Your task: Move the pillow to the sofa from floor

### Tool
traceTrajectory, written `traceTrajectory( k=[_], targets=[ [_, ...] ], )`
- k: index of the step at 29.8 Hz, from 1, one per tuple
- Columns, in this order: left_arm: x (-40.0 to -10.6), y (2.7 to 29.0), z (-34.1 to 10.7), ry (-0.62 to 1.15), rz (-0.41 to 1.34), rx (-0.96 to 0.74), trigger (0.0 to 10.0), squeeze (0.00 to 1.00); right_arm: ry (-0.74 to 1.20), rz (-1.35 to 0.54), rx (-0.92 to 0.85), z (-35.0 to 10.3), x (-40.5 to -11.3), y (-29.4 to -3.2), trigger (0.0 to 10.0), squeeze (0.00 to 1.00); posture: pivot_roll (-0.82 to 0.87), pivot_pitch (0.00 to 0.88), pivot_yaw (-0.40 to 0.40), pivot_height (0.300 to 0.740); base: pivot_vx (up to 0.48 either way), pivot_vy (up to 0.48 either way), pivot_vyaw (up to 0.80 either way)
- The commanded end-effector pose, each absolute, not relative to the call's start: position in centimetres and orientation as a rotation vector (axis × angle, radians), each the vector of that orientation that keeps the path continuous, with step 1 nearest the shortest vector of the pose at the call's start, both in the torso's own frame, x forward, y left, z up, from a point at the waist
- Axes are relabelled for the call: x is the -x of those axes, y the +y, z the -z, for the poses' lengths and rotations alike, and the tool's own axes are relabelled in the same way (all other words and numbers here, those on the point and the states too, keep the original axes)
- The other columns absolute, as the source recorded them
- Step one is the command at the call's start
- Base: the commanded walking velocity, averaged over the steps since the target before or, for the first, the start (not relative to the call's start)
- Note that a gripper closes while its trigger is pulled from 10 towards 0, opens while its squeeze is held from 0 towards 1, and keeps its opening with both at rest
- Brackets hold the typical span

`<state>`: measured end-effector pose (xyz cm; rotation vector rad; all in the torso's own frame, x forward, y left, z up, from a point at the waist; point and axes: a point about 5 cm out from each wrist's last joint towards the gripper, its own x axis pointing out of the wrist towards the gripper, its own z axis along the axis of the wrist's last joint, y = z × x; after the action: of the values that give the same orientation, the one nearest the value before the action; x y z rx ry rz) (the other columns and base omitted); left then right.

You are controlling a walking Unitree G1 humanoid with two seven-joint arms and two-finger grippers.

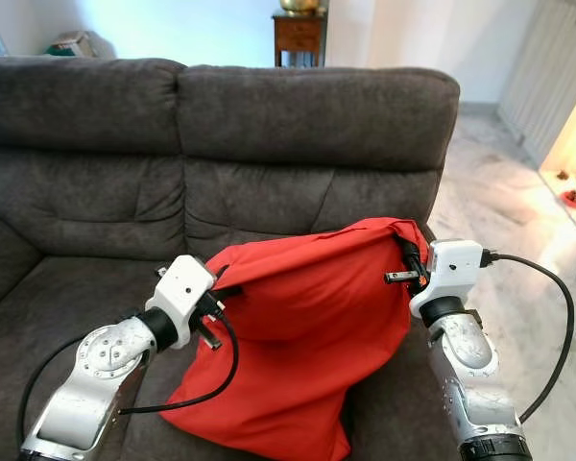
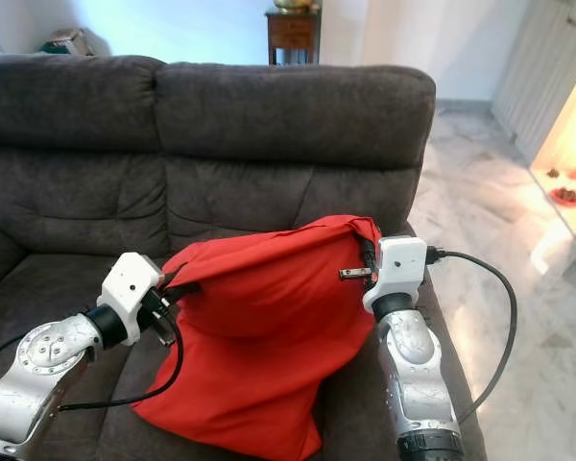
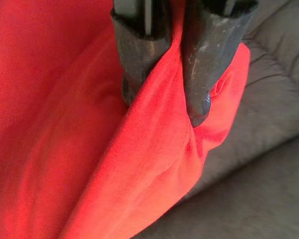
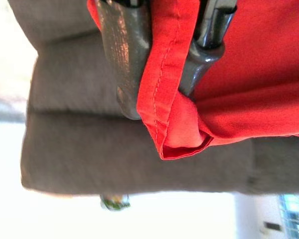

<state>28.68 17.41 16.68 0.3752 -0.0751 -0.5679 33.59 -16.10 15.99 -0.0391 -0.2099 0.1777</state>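
A soft red fabric pillow (image 1: 298,327) hung in the lower middle of the frame, held up between both arms over the seat of a dark grey, plush-upholstered two-seat sofa (image 1: 298,125). Its lower end sagged down to the seat cushion at the bottom centre, while its upper edge stretched from centre left up to a peak at centre right.

The left gripper (image 1: 223,288), at the lower left of the frame, was pinched on the pillow's left edge; in the left wrist view its two black fingers (image 3: 139,45) stood pressed together with a fold of red cloth caught between them. The right gripper (image 1: 410,254), at centre right, clamped the pillow's top right corner; the right wrist view showed its fingers (image 4: 124,55) squeezing the stitched hem, the corner of the fabric poking out beyond the fingertips, with the sofa's backrest behind.

Black cables (image 1: 547,317) looped from each white wrist housing. A small dark wooden side table (image 1: 300,36) stood against the wall at the top centre, behind the sofa. Pale marble-patterned floor (image 1: 499,192) ran along the right side of the frame.
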Motion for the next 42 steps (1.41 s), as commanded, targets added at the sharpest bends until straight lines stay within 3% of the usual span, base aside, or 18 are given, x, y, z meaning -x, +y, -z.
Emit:
traceTrajectory(
  k=[1,7,10,18,25,34,42],
  targets=[
    [-28.8,18.8,-17.5,-0.091,0.495,-0.395,10.0,0.0,-0.279,-0.128,0.022,-17.6,-33.7,-17.3,10.0,0.0,0.04,0.069,0.008,0.74,0.0,0.0,0.0],
    [-29.4,19.1,-19.5,-0.168,0.446,-0.315,10.0,0.0,-0.344,-0.12,0.001,-19.1,-34.3,-17.2,10.0,0.0,0.04,0.067,0.008,0.74,0.0,0.0,0.0],
    [-30.2,19.9,-22.2,-0.281,0.328,-0.219,10.0,0.0,-0.457,-0.131,-0.026,-21.5,-34.8,-17.0,10.0,0.0,0.04,0.067,0.008,0.74,0.0,0.0,0.0],
    [-30.4,20.3,-23.1,-0.308,0.291,-0.168,10.0,0.0,-0.491,-0.124,-0.031,-23.2,-36.2,-16.4,10.0,0.0,0.05,0.067,0.007,0.74,0.0,0.0,0.0],
    [-30.0,20.2,-22.0,-0.254,0.305,-0.194,10.0,0.0,-0.45,-0.176,-0.006,-22.2,-36.4,-15.6,10.0,0.0,0.05,0.072,0.003,0.74,0.0,0.0,0.0],
    [-30.1,20.9,-19.3,-0.137,0.272,-0.261,10.0,0.0,-0.343,-0.456,0.098,-18.7,-35.4,-12.5,10.0,0.0,0.05,0.082,0.004,0.74,0.0,0.0,0.0],
    [-30.0,19.5,-18.0,-0.1,0.304,-0.258,10.0,0.0,-0.253,-0.419,0.105,-16.4,-35.2,-13.6,10.0,0.0,0.04,0.087,-0.002,0.74,0.0,0.0,0.0]
  ],
)
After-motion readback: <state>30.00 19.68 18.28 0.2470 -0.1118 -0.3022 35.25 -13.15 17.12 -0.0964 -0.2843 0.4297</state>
